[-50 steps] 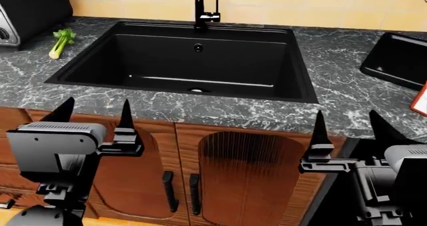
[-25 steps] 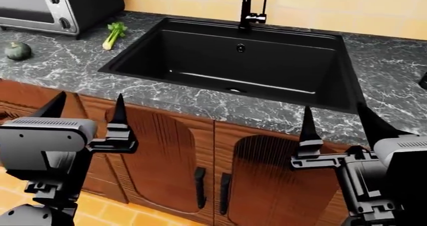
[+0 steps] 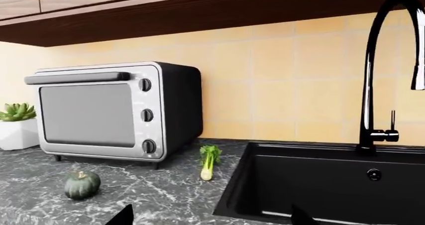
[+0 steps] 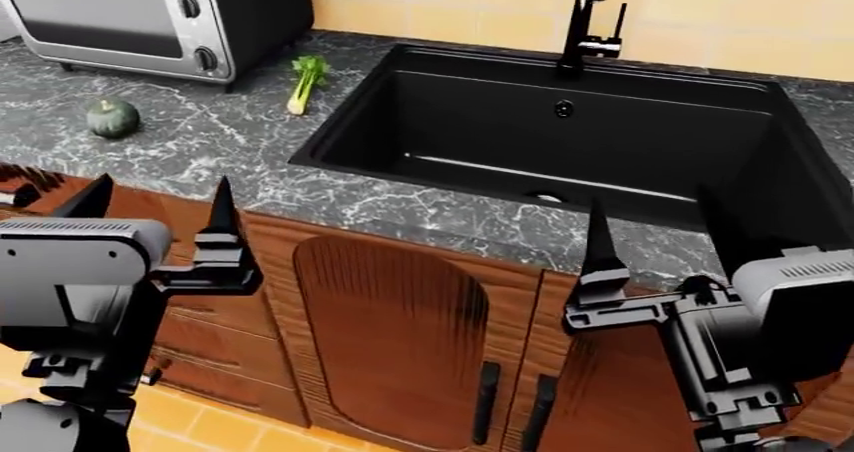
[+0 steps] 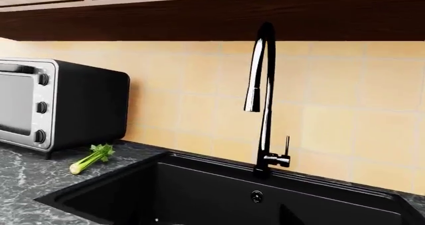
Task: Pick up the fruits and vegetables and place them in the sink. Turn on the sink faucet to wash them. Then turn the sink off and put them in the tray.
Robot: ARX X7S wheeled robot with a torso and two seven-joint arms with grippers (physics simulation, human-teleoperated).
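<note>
Countertop view shifted left (squash (image 4: 114, 118) nearer)

deep matte-black sink (image 4: 747, 187) set in grey marbled counter (image 4: 200, 152), small dark-green squash (image 4: 114, 118) and leafy celery bunch (image 4: 306, 82) near silver toaster oven (image 4: 147, 17), both grippers open, empty

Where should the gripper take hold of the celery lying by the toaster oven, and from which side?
Probably the pale stalk end of the celery, from above with the left gripper. It lies flat on the counter, leafy end toward the toaster oven, so fingers closing across the firm, narrow stalk should hold better than on loose leaves.
</note>
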